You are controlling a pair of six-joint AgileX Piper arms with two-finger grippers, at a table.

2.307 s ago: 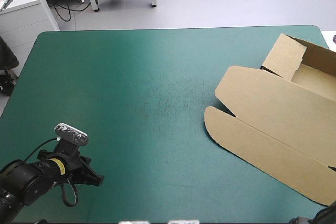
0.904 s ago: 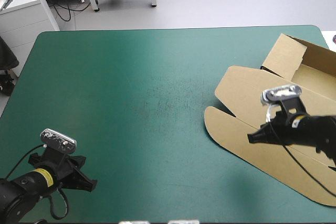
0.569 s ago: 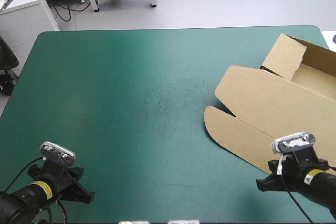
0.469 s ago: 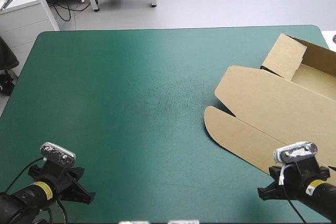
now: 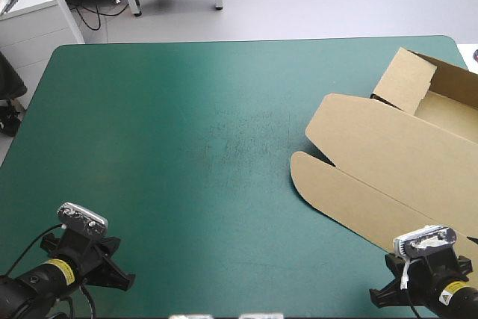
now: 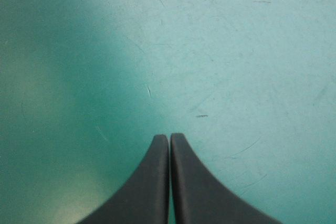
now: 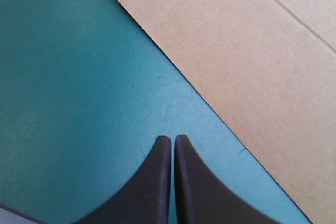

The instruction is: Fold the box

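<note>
Right gripper (image 7: 168,137) has drawn back slightly further toward the near right corner, fingers pressed together over the teal-green cover (image 5: 172,125), just off the box (image 5: 388,162) lid's edge. Left gripper (image 6: 168,136) unmoved, fingers pressed together. I see the box unchanged on the table's right side, lid flat.
</note>
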